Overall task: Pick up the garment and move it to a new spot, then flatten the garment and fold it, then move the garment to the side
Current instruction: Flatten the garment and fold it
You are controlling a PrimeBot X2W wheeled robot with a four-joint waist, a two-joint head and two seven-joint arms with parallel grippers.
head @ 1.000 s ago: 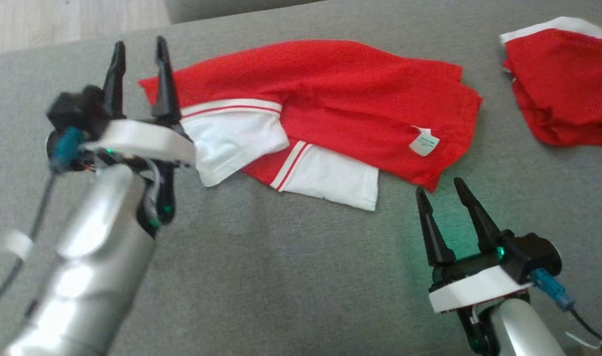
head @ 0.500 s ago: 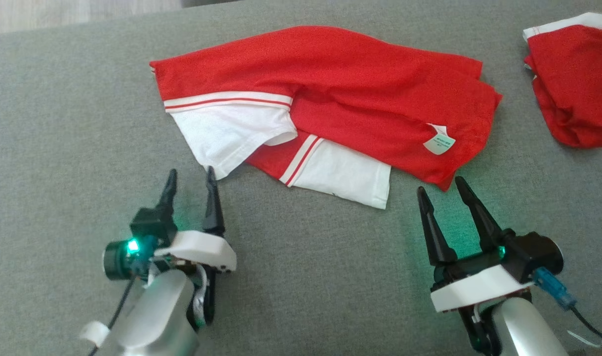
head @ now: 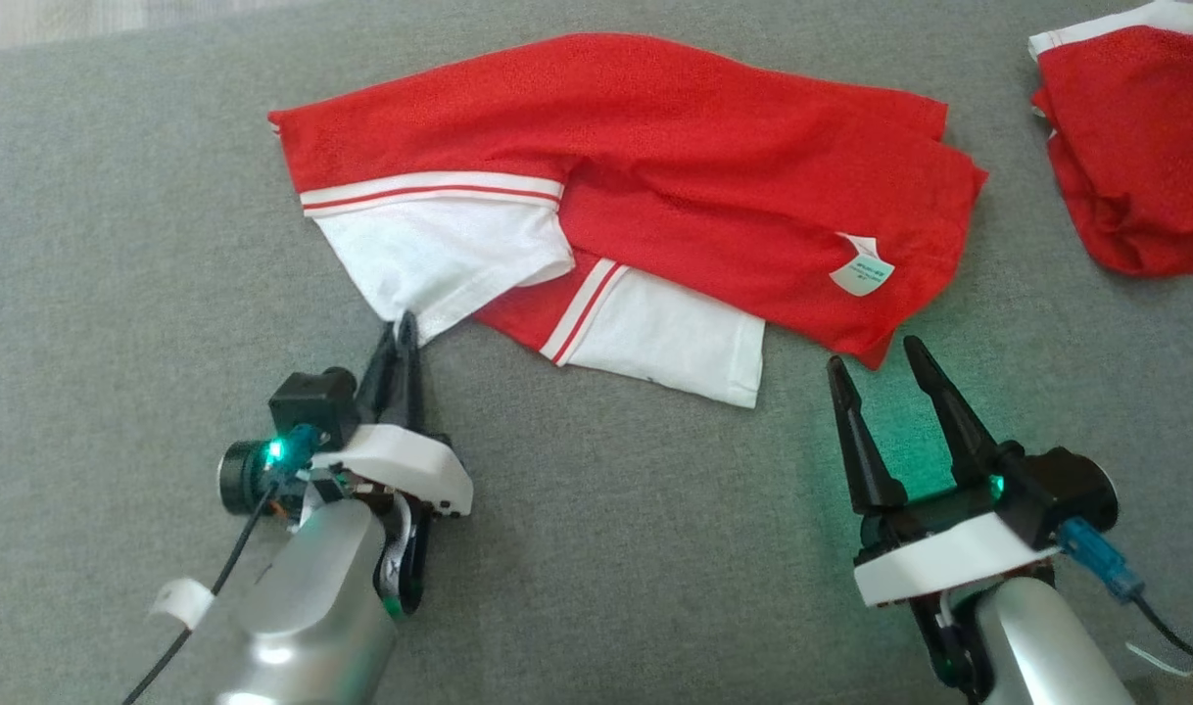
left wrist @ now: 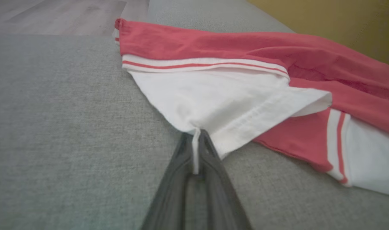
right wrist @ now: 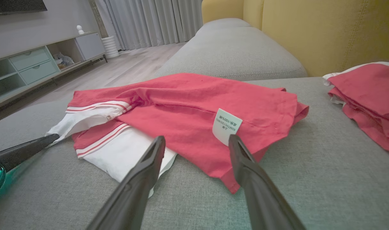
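Forearm [head: 303,607] on my left reaches low over the grey sofa cushion [head: 117,245], and I've got the left gripper [head: 401,333] with its dark fingers [left wrist: 213,179] pressed together on the corner of the white sleeve [head: 440,255] of the garment [head: 704,157], a sliver of white cloth pinched between them. My right gripper [head: 876,354] sits low at the lower right, spread wide and holding nothing, its tips just short of the red hem. Garment lies rumpled across the middle of the cushion, with a second red garment [head: 1135,147] well apart at the upper right.
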